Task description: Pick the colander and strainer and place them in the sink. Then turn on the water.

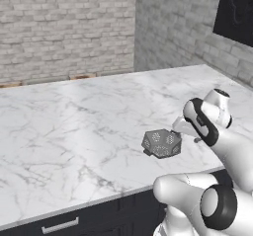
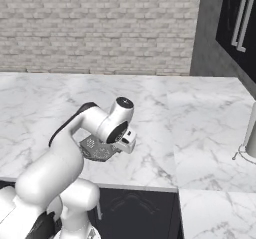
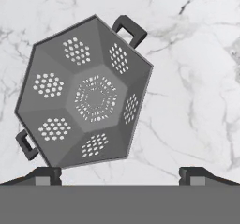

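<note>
The colander [image 1: 161, 142] is a small dark-grey faceted bowl with clusters of holes and two small loop handles. It stands upright on the white marble counter [image 1: 74, 131] near the front edge. My gripper [image 2: 126, 147] hovers just above its right side, pointing down. In the hand view the colander [image 3: 89, 96] lies open side up ahead of my gripper [image 3: 119, 175]. The two fingertips [image 3: 47, 174] stand wide apart and open, with nothing between them. The colander [image 2: 95, 149] is partly hidden behind my forearm. The strainer, the sink and the water are out of view.
A brick wall [image 1: 64, 27] runs along the back of the counter. Dark wall cabinets [image 2: 240, 23] hang at the upper right. A light-grey upright object [image 2: 250, 135] stands at the counter's far right. Dark drawers with a handle [image 1: 59, 225] sit below the front edge.
</note>
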Controlling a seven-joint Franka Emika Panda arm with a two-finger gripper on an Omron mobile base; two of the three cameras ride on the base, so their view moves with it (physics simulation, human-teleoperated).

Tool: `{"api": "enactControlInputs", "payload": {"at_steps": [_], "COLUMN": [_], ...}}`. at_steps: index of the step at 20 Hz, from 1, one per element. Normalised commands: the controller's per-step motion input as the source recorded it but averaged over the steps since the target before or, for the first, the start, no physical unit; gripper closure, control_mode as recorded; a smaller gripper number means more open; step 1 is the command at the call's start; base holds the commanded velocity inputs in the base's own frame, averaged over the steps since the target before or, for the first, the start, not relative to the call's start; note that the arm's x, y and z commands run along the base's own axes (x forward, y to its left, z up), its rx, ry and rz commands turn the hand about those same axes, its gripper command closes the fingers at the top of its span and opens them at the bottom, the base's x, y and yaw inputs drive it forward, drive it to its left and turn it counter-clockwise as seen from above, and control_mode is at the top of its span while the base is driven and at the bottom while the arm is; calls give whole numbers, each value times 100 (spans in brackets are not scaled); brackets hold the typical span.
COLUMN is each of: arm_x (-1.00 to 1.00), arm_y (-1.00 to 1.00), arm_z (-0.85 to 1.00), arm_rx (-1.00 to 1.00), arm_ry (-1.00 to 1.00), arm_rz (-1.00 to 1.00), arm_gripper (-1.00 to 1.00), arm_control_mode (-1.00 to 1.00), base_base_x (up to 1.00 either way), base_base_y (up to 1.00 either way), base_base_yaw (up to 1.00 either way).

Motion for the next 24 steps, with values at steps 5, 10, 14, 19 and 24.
{"api": "enactControlInputs", "payload": {"at_steps": [5, 10, 14, 19, 24], "arm_x": [16, 13, 10, 11, 5], "arm_y": [0, 0, 0, 0, 0], "arm_z": [-8, -13, -19, -22, -19], "arm_rx": [0, 0, 0, 0, 0], "arm_ry": [-2, 0, 0, 0, -1], "arm_rz": [0, 0, 0, 0, 0], "arm_gripper": [-100, -100, -100, -100, -100], "arm_control_mode": [-100, -100, -100, -100, -100], "base_base_x": [0, 0, 0, 0, 0], "base_base_y": [0, 0, 0, 0, 0], "base_base_yaw": [0, 0, 0, 0, 0]}}
